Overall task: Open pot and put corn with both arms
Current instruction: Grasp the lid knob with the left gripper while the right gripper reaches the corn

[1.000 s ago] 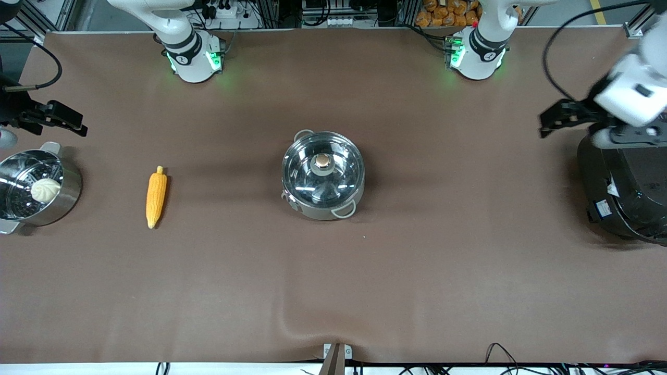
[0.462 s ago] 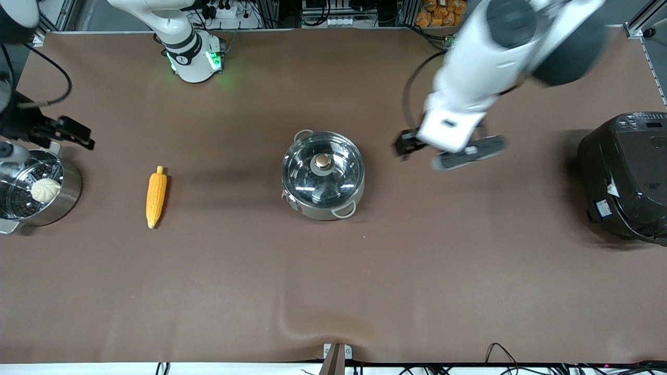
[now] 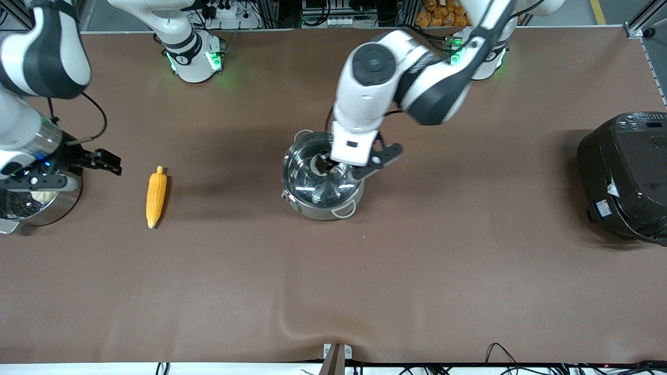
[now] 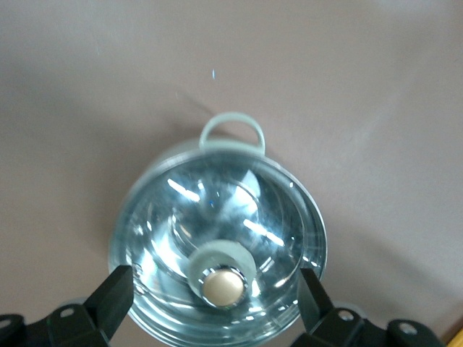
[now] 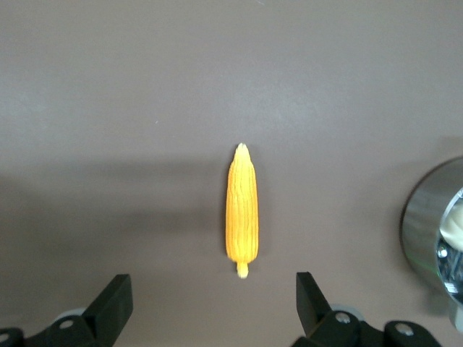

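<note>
The corn (image 3: 156, 197), a yellow-orange tapered cob, lies on the desk (image 3: 417, 271) toward the right arm's end, near the steamer pot (image 3: 31, 205); probably light and stiff, it is best pinched across its middle. The pot (image 3: 323, 179), shiny steel under a glass lid (image 4: 217, 238), stands mid-desk; the lid looks fragile and slippery, so take its knob (image 4: 222, 287). The left hand (image 4: 217, 303) hovers wide open over the knob, empty; the right hand (image 5: 210, 307) hangs wide open, empty, near the corn.
</note>
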You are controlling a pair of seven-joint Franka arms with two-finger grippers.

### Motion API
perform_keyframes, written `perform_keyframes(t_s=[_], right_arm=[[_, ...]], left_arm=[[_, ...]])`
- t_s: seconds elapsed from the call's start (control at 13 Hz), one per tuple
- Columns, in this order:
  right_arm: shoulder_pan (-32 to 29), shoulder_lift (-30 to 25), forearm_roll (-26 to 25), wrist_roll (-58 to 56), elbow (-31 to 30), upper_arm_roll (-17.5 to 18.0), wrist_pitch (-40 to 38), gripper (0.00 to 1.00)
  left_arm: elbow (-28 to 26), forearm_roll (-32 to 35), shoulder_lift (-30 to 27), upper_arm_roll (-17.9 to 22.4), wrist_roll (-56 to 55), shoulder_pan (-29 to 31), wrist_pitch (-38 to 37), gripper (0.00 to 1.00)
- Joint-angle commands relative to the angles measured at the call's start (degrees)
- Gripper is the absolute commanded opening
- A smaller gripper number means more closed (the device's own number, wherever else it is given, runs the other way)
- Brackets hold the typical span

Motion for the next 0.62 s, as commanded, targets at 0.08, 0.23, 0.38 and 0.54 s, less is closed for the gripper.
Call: perform_keyframes(t_s=[0.08,0.23,0.38,0.54], right_arm=[[-1.88,3.19,-1.25,-2.50,-5.22,0.25,8.69,1.00],[-2.50,4.42,-1.25,-3.20,-8.82,0.25,13.70,1.00],[-3.03,6.35,-1.16,-3.21,-11.64,0.25,18.44,1.00],[-3.64,8.29,-1.16,-3.29,-14.10,0.25,23.45,1.00]], left_arm=[[2.07,-0.55,4.11,3.71,-8.18,-5.57,-0.10,1.00],[1.72,-0.47,5.09,3.71,-9.25,-6.28,-0.10,1.00],[1.81,-0.03,6.14,3.71,-9.43,-6.37,-0.45,1.00],[2.07,-0.11,7.46,3.80,-9.69,-6.54,-0.02,1.00]])
